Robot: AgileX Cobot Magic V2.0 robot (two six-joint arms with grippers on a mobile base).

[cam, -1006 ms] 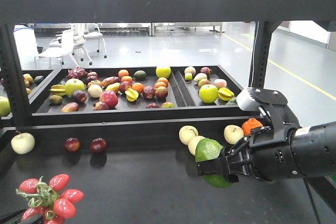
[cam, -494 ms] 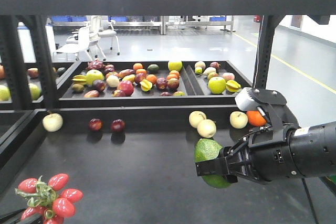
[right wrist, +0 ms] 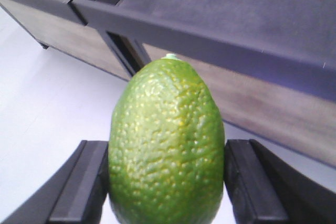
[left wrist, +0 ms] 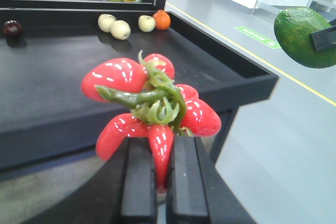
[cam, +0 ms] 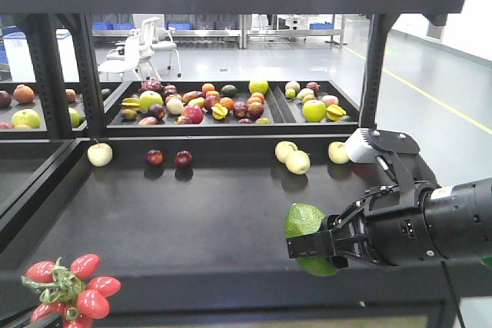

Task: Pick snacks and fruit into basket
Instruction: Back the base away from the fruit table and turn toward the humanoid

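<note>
Backed off from the shelf (cam: pixel 192 213) since a second ago, fruit (cam: pixel 306 237) still gripped.
Right gripper (cam: pixel 319 245) clamped across fruit, long axis upright; left gripper (left wrist: pixel 156 182) pinching red cluster (left wrist: pixel 152 109). Basket, snacks unseen.

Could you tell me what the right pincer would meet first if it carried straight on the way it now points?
Probably nothing near: the right pincer, shut on the green fruit, points leftward beside the shelf's front edge; depth is unclear.
</note>
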